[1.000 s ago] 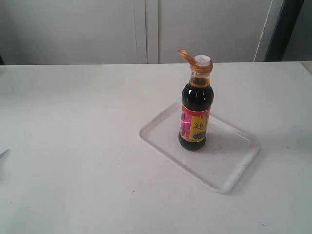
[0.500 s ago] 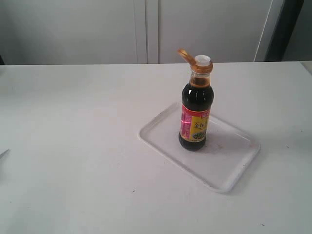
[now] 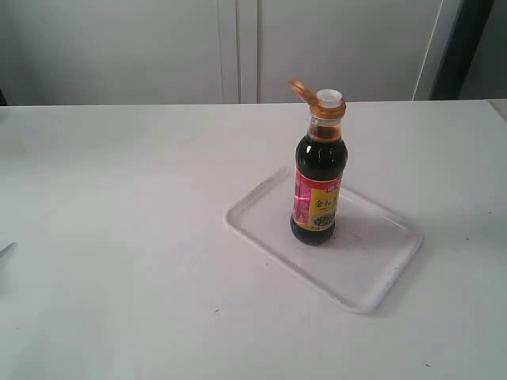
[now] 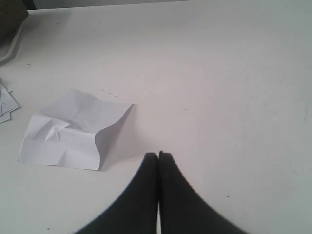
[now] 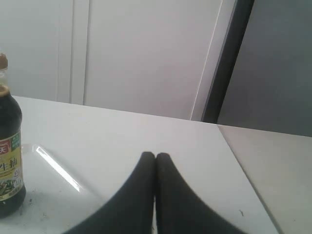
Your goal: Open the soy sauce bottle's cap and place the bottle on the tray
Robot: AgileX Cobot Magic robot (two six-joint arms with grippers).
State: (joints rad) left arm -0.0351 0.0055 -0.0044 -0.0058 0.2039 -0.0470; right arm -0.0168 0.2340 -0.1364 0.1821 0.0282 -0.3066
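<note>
The soy sauce bottle (image 3: 318, 182) stands upright on the white tray (image 3: 372, 273), dark liquid behind a red and yellow label. Its copper-gold cap (image 3: 301, 89) is flipped open to the left, baring the white spout (image 3: 329, 98). Neither gripper shows in the exterior view. In the left wrist view my left gripper (image 4: 158, 155) is shut and empty over bare table. In the right wrist view my right gripper (image 5: 155, 156) is shut and empty, with the bottle (image 5: 9, 161) off to its side and the tray's rim (image 5: 57, 168) between them.
A crumpled sheet of white paper (image 4: 73, 129) lies on the table close to the left gripper, with more paper edges (image 4: 6, 102) beyond it. White cabinet doors (image 3: 238, 47) stand behind the table. A dark post (image 5: 228, 58) rises past the table's far corner.
</note>
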